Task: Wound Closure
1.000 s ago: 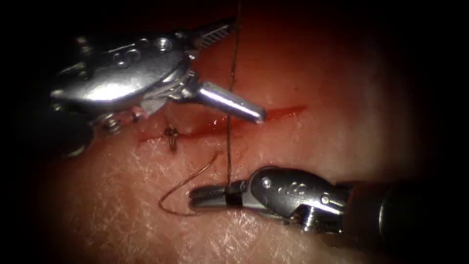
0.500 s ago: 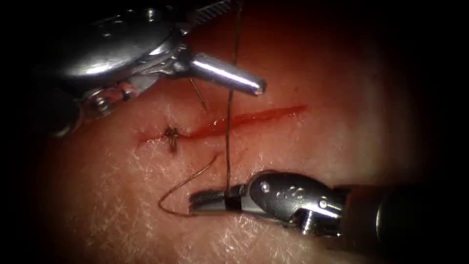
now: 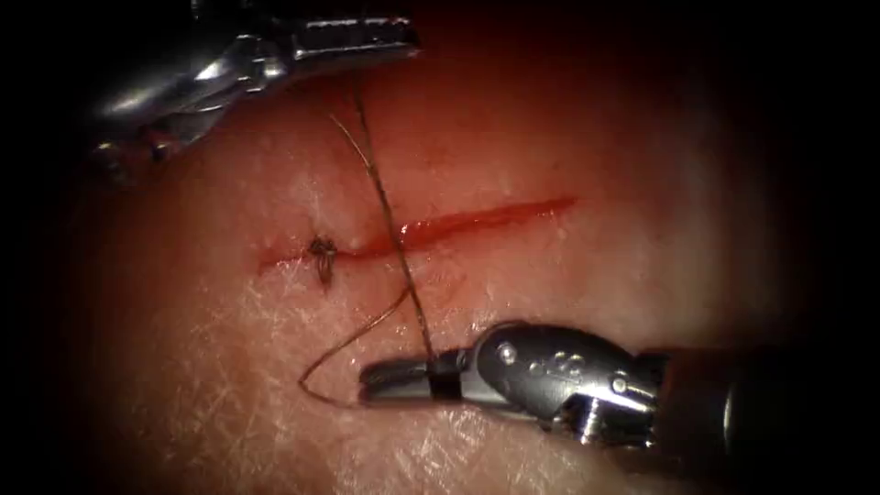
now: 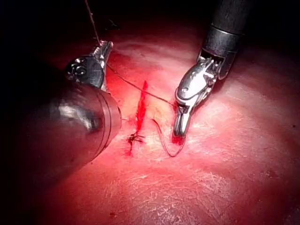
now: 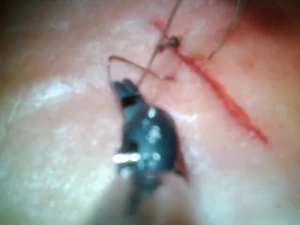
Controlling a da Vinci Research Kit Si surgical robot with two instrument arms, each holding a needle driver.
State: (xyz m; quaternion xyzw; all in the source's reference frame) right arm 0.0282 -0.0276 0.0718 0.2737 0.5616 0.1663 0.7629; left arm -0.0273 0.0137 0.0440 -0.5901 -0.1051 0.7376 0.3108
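On the tissue (image 3: 568, 293) the cut (image 3: 477, 220) runs across, with red fluid in it. A knotted stitch (image 3: 321, 250) sits at its left end. My left tool (image 3: 367, 38) is at the far side of the cut with its jaws shut on the thread (image 3: 390, 220). From there the thread slants down across the cut to my right tool (image 3: 394, 380) on the near side, whose jaws are shut on it. A slack loop of thread curls from the tissue below the cut to the right tool's tip. The left wrist view shows both the left tool (image 4: 104, 49) and the right tool (image 4: 179, 129).
The right wrist view looks along the right tool (image 5: 124, 89) toward the knot (image 5: 173, 42) and the cut (image 5: 225, 98). Pale tissue surface lies all around the wound.
The left tool's wide-open jaws have closed on the thread and moved up and left. The strand, upright before, now slants to the upper left. The right tool has held its place.
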